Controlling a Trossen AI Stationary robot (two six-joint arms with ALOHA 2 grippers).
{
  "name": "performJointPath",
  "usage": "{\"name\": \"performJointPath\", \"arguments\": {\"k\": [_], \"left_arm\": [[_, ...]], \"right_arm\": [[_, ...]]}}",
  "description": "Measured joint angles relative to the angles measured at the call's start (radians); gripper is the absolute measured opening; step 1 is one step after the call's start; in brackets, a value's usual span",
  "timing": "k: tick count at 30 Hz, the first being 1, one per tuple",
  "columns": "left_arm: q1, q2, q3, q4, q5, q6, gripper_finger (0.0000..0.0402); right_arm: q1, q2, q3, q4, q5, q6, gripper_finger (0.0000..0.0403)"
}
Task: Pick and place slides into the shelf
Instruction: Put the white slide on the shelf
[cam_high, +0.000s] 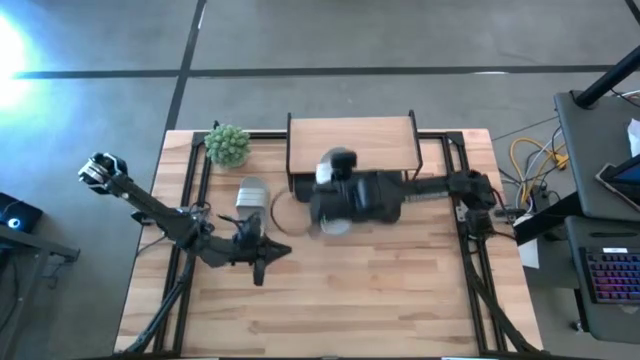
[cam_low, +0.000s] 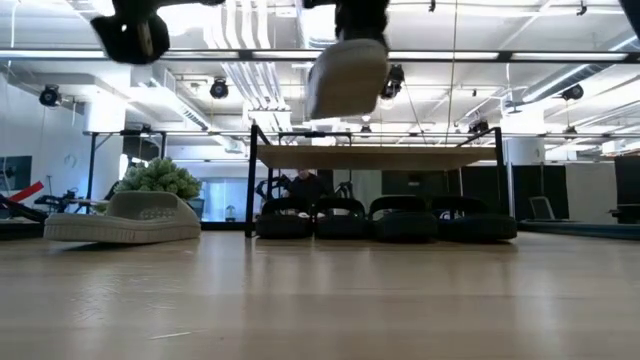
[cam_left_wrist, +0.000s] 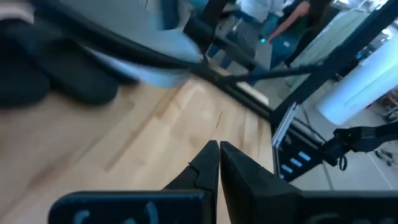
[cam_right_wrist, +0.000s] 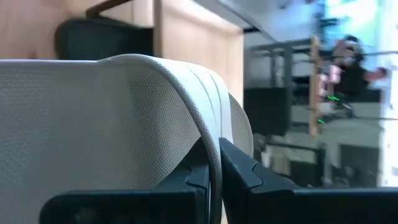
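Note:
A light grey slide (cam_low: 347, 75) hangs high above the table in front of the shelf (cam_low: 375, 156), with my right gripper (cam_right_wrist: 214, 171) shut on it. In the high view that gripper (cam_high: 324, 212) is just before the shelf's (cam_high: 352, 143) near edge. A second light grey slide (cam_low: 124, 218) (cam_high: 252, 192) lies sole down on the table left of the shelf. Several black slides (cam_low: 380, 220) stand in a row under the shelf's top board. My left gripper (cam_left_wrist: 219, 157) is shut and bare, hovering over the table's left middle (cam_high: 262, 258). My right gripper pinches the edge of the light slide's wide strap (cam_right_wrist: 211, 140) between its two fingers. The fingers slant downward from the table's right side. The slide is lifted clear of the table and hangs tilted below the gripper.
A green potted plant (cam_high: 228, 145) stands at the table's far left corner, beside the shelf. A black metal frame (cam_high: 190, 190) runs along the table's left and right sides. Bare wood lies across the near half of the table (cam_high: 380, 300).

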Motion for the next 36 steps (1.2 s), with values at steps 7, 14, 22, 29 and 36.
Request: {"name": "performJointPath", "arguments": {"k": [7,14,22,29,36], "left_arm": [[0.005,-0.104,-0.009,-0.032,-0.118,0.092,0.0],[0.045,-0.16,-0.02,-0.082,-0.176,0.087,0.0],[0.127,-0.183,-0.02,-0.088,-0.175,0.087,0.0],[0.138,-0.19,-0.019,-0.087,-0.175,0.086,0.0],[0.138,-0.188,-0.019,-0.088,-0.174,0.083,0.0]], "right_arm": [[-0.198,-0.08,-0.083,0.317,-0.15,-0.405,0.0012],[-0.328,-0.111,-0.116,0.416,-0.162,-0.453,0.0012],[-0.409,-0.002,-0.043,0.546,-0.21,-0.528,0.0013],[-0.458,0.157,0.159,0.505,-0.275,-0.466,0.0013],[-0.471,0.316,0.421,0.255,-0.374,-0.339,0.0013]]}}
